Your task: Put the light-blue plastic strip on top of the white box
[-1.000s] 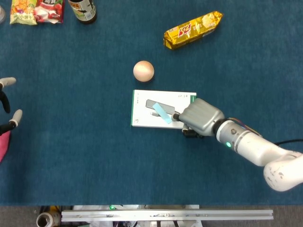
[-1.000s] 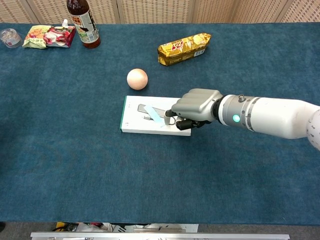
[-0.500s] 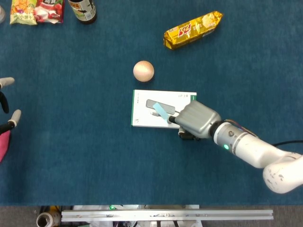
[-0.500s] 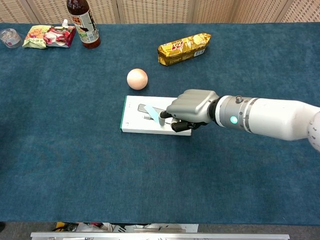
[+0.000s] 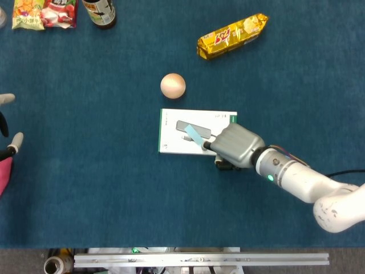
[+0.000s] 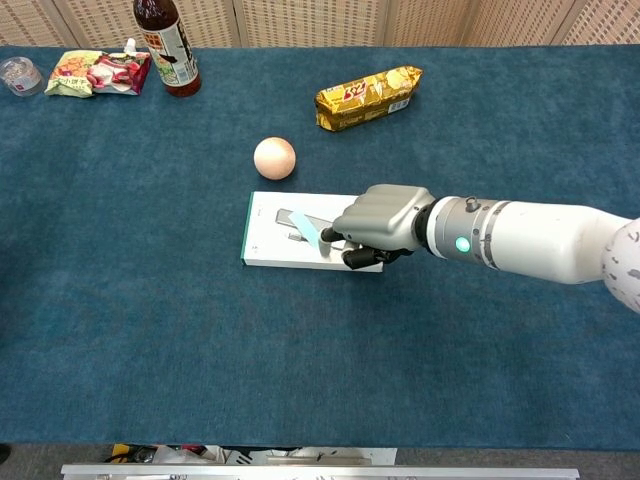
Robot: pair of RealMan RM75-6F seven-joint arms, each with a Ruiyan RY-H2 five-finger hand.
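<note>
The light-blue plastic strip (image 5: 195, 137) (image 6: 310, 234) lies slanted across the top of the white box (image 5: 171, 142) (image 6: 265, 240), over the grey picture printed on it. My right hand (image 5: 235, 148) (image 6: 382, 221) hangs over the box's near right corner, and a pale fingertip touches the strip's right end. The rest of its fingers curl under the palm. At the left edge of the head view my left hand (image 5: 8, 137) has its fingers apart and holds nothing; the chest view does not show it.
A tan ball (image 5: 173, 85) (image 6: 274, 158) sits just behind the box. A yellow snack pack (image 5: 232, 35) (image 6: 367, 97) lies at the back right. A bottle (image 6: 164, 45) and a snack bag (image 6: 98, 72) stand at the back left.
My right hand has slid a little toward the near edge and the left, staying at the strip's end. The strip and the box have hardly moved.
</note>
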